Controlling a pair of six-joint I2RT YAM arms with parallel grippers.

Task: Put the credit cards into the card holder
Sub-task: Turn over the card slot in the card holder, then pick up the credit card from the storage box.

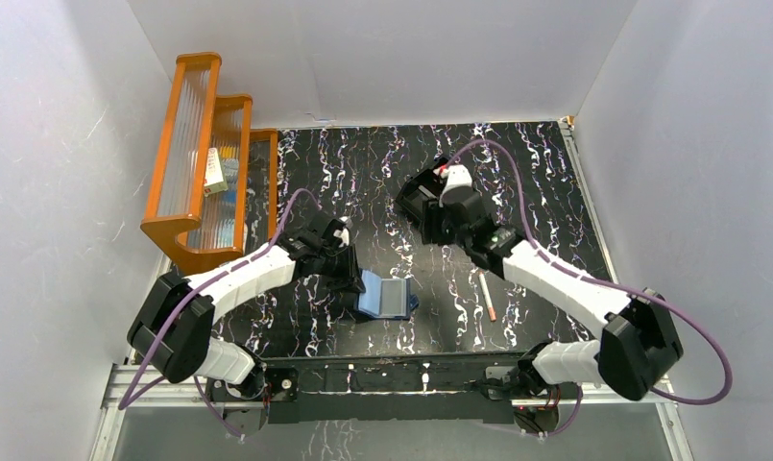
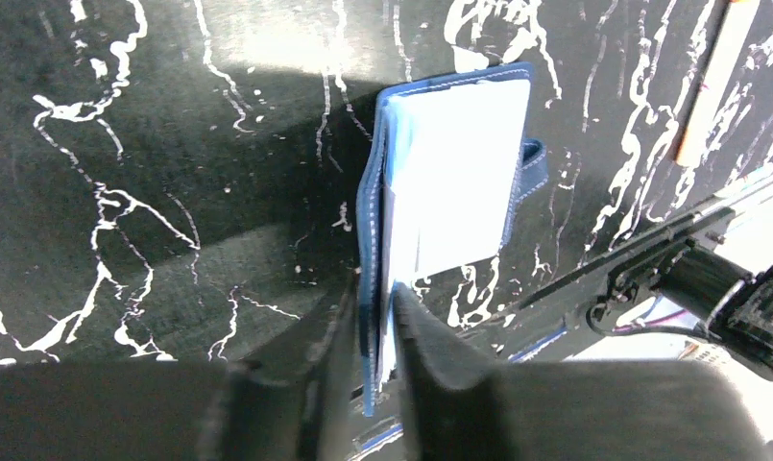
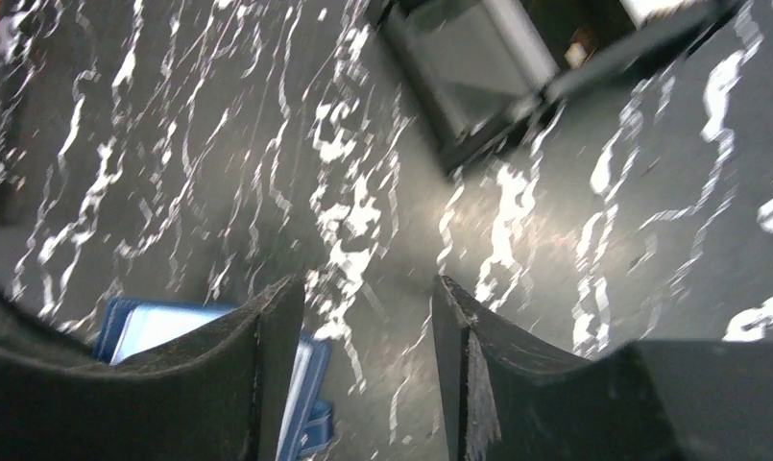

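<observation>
My left gripper [image 2: 374,293] is closed narrowly on the left edge of the card holder [image 2: 368,211], one finger on each side of its raised blue cover flap. The hold looks light and sits on only a sliver of soft material. The card holder lies open on the table [image 1: 363,173], towards the near edge and a little left of centre. A pale card [image 2: 459,163] lies against its lighter inside, but I cannot tell whether it is seated in a slot or only resting there. My right gripper [image 3: 368,288] hangs farther back with its fingers well apart and nothing between them, close to the black box [image 3: 478,67]. That view is blurred, so I cannot read what the box contains. My main worry is the pinch: if I lift or tilt with so little edge between the fingers, the soft cover could slip out or fold shut, and a loose card would slide onto the table. If I let go too soon, the flap may spring and shift the card. Bringing my right arm across could also nudge the card holder, or sweep the thin stick [image 1: 486,296] to its right into the way.
</observation>
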